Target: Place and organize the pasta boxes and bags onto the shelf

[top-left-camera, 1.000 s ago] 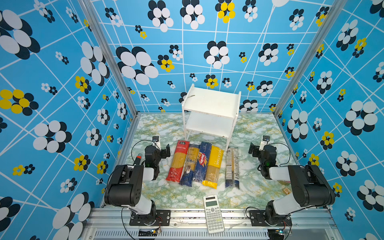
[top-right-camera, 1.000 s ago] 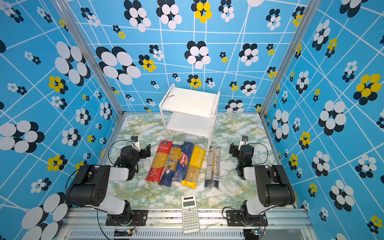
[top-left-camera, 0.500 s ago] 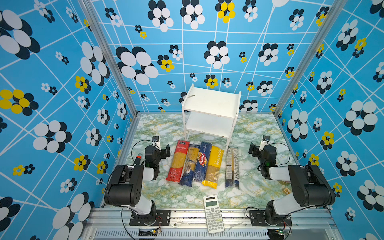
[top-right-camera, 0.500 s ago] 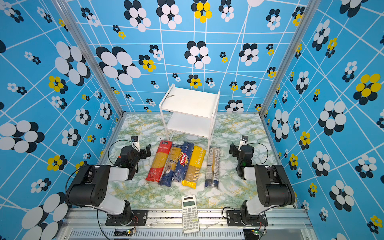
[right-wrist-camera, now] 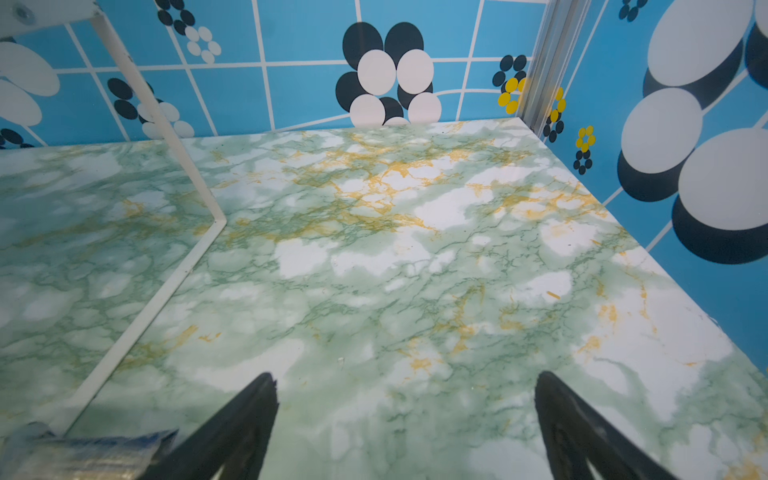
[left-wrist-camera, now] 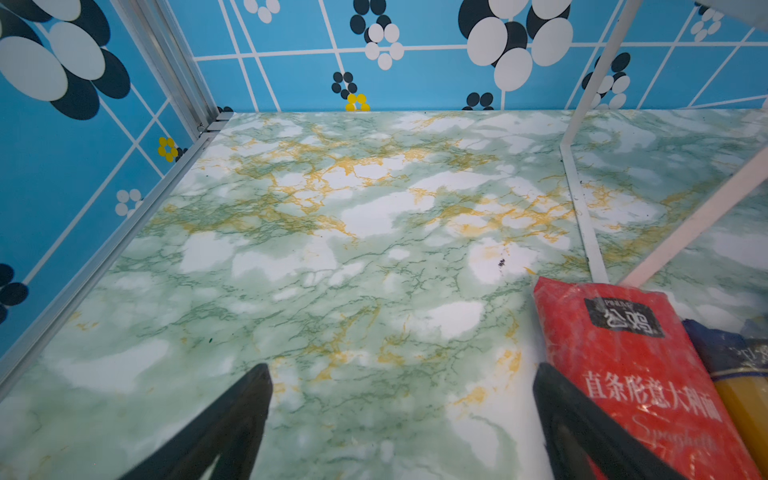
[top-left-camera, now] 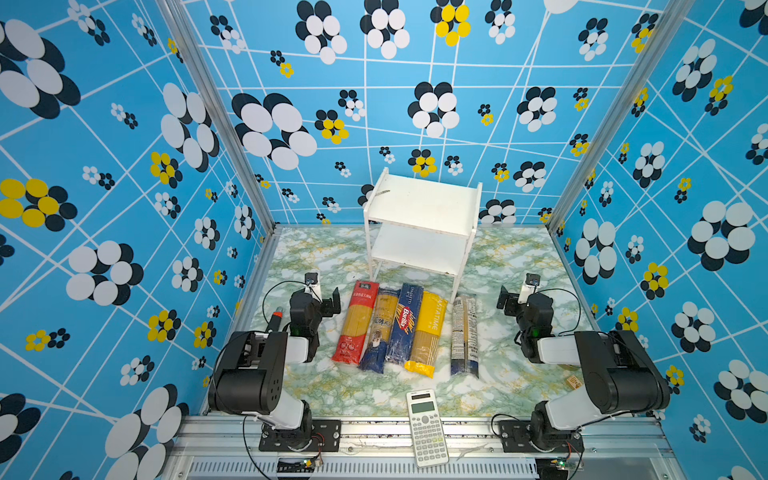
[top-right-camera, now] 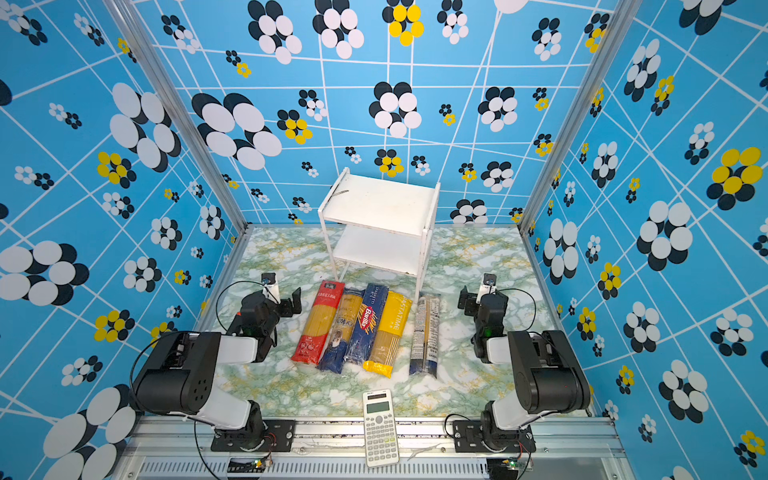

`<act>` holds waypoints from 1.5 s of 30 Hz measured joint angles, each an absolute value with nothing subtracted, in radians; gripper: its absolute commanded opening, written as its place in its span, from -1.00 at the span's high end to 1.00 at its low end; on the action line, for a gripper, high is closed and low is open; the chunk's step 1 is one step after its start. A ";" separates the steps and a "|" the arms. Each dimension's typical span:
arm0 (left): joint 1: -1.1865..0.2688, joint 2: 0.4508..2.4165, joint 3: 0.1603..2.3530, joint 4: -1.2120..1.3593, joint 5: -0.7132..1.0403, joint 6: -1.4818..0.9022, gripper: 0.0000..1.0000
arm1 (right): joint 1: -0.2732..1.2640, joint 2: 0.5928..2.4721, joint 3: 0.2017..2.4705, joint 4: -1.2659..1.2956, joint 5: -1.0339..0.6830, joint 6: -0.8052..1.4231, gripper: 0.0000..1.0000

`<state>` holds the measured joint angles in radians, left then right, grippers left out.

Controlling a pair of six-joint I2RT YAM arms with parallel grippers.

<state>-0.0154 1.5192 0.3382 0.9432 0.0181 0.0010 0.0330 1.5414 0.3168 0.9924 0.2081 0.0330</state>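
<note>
A: Where the near edge of the table (top-left-camera: 320,386) is crossed by the white calculator (top-left-camera: 427,428), is anything of the task to be found?

B: Nothing there; the calculator is to be left alone; the packs are laid further in, across the table's middle, lengthwise toward the far edge; the red-ended bag (top-left-camera: 356,328), a navy-ended bag (top-left-camera: 380,330), the Barilla box (top-left-camera: 404,322) and the yellow bag (top-left-camera: 428,332) are pressed side by side; a second navy-ended bag (top-left-camera: 464,334) is set apart on their right.

A: And the grippers?

B: The left gripper (left-wrist-camera: 401,370) is held wide and empty just beside the red-ended bag; the right gripper (right-wrist-camera: 404,376) is likewise spread wide, nothing between its jaws, near the second navy-ended bag; toward the far edge the shelf (top-left-camera: 424,199) is seen with both boards bare; the first pick is therefore judged to be in hand, none made as yet; next, a pack's narrow width would have to be straddled, clamped and lifted clear of the side panels.
</note>
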 measured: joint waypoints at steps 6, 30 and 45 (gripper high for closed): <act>-0.021 1.354 0.311 0.875 -0.001 -0.010 -0.99 | 0.037 1.541 0.221 1.120 0.255 0.037 -0.99; -0.221 0.902 0.445 0.153 0.026 -0.174 -0.98 | 0.075 0.805 0.537 -0.048 0.153 0.276 -0.97; -0.297 0.920 0.483 -0.105 0.036 -0.263 -0.98 | 0.339 0.773 0.629 -0.379 -0.006 0.442 -0.96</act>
